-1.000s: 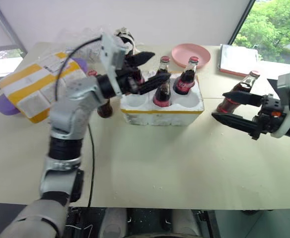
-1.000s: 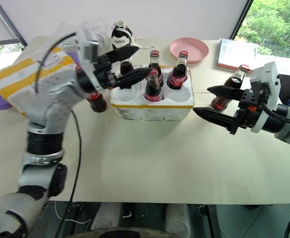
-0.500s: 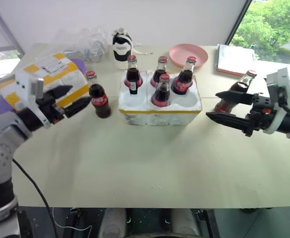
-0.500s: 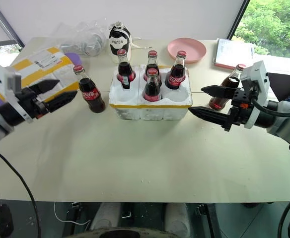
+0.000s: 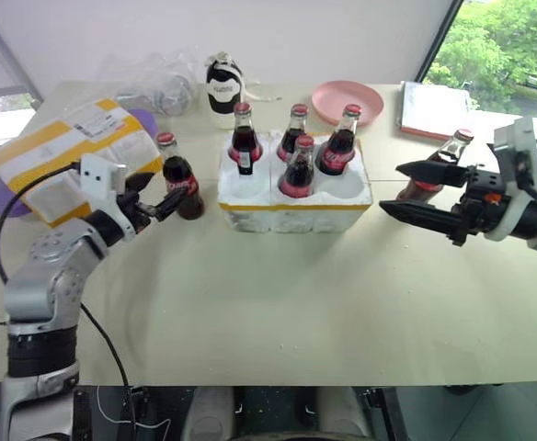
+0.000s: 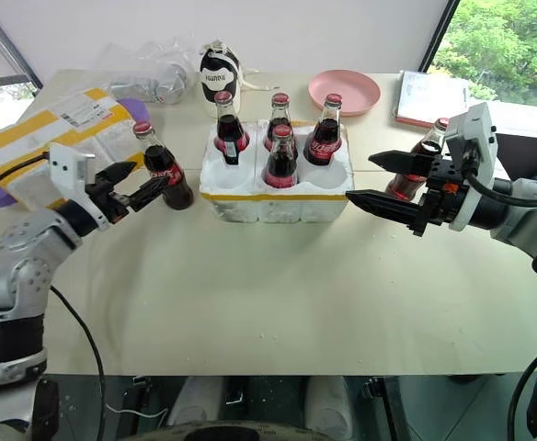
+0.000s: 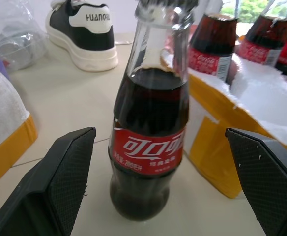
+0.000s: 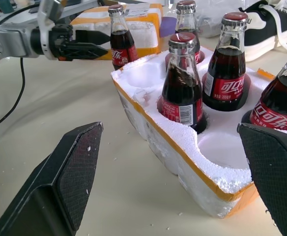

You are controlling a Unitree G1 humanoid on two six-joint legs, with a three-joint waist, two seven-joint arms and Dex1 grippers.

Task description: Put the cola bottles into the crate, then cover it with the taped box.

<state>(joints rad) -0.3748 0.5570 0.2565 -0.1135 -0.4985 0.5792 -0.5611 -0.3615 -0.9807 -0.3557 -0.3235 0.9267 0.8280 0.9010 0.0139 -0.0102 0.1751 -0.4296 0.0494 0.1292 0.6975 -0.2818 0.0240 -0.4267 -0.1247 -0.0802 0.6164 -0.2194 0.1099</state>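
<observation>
Four cola bottles (image 5: 298,166) stood in the wells of the crate (image 5: 295,191) at upper centre of the head view, two front wells being empty. A fifth bottle (image 5: 178,176) stood on the table (image 5: 278,294) just left of the crate, and a sixth (image 5: 438,169) at right, behind the right gripper (image 5: 417,190). The taped box (image 5: 62,157) lay at upper left. The left gripper (image 5: 160,193) was spread wide, its fingers flanking the fifth bottle without touching it; the right gripper was likewise wide open and empty. The glass looked hard, smooth and probably slippery, and the full bottle fairly heavy and breakable if tipped. The labelled belly, where the body is widest, seemed the soundest place to grip, not the tapering neck. The foam crate and box appeared light and easily crumbled.
</observation>
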